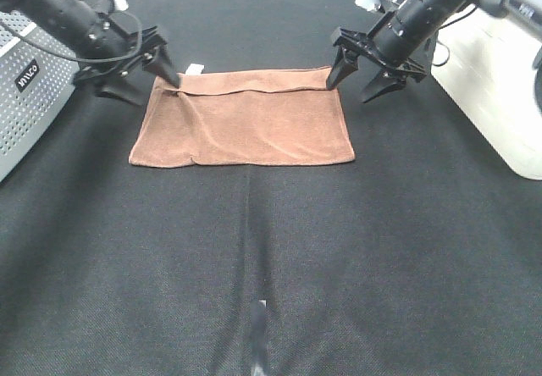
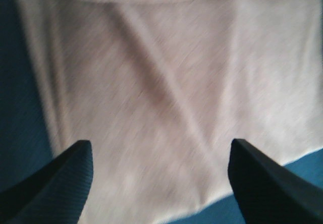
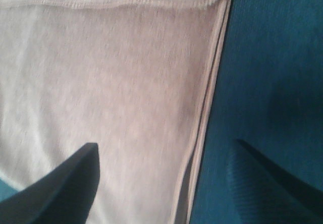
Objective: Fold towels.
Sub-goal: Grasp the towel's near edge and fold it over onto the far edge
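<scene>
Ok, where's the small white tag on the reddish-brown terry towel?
Exterior high view: the small white tag sits on the far edge of the towel, left end, beside the left gripper.

Pinkish-brown towel [image 3: 111, 82] flat on dark surface [image 3: 272, 57], layered side hem [image 3: 209, 108] running between spread tips of right claw [image 3: 165, 144]. One finger [image 3: 70, 183] over cloth, other over bare surface. Nothing gripped.
</scene>
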